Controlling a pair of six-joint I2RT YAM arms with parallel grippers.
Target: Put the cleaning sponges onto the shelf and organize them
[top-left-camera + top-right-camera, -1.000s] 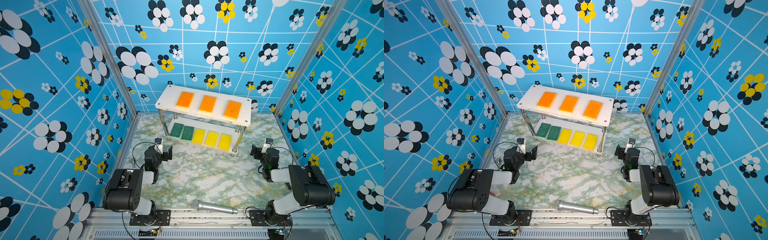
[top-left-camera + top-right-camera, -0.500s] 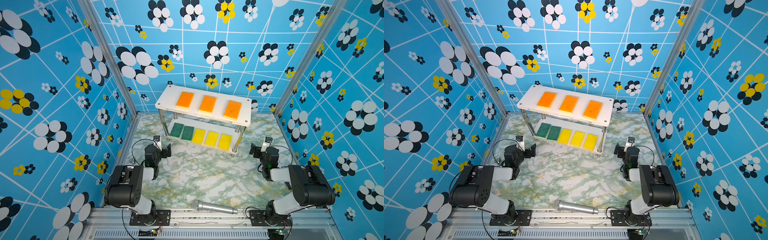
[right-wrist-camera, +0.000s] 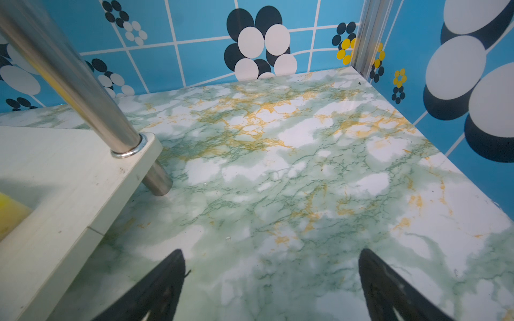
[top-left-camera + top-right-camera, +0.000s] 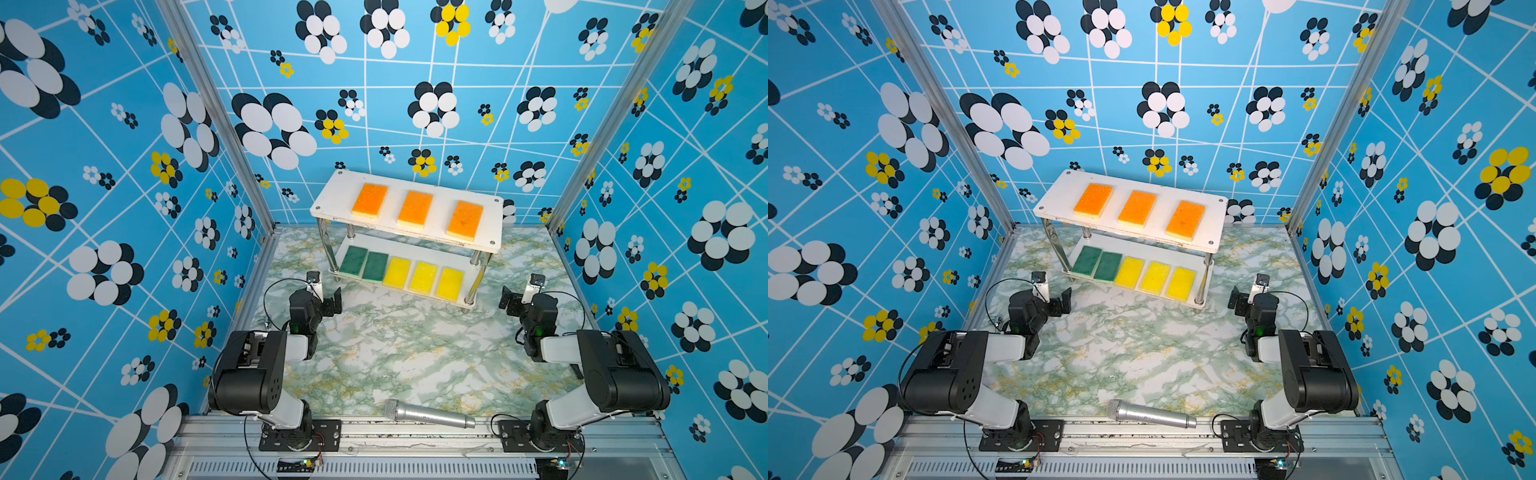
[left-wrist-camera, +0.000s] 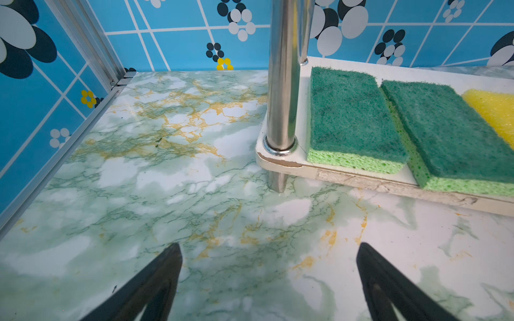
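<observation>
The shelf (image 4: pixel 492 216) (image 4: pixel 1054 199) stands at the back of the marble table. Three orange cleaning sponges (image 4: pixel 415 209) (image 4: pixel 1137 208) lie in a row on its top board. On the lower board, two dark green sponges (image 4: pixel 363 263) (image 5: pixel 350 116) lie side by side, then three yellow ones (image 4: pixel 423 277) (image 4: pixel 1155 277). My left gripper (image 4: pixel 332 298) (image 5: pixel 268 250) is open and empty, low over the table, facing the shelf's front left post (image 5: pixel 282 83). My right gripper (image 4: pixel 509 299) (image 3: pixel 271 254) is open and empty beside the shelf's front right corner (image 3: pixel 69 172).
A silver microphone (image 4: pixel 428 415) (image 4: pixel 1150 413) lies along the table's front edge between the two arm bases. Blue patterned walls (image 4: pixel 124 208) close in the left, right and back. Bare marble (image 4: pixel 415 345) spreads between the shelf and the front rail.
The left arm has shifted slightly in front of the shelf's left post. The right arm has barely moved. Both grippers stay open, and the sponges have not moved.
</observation>
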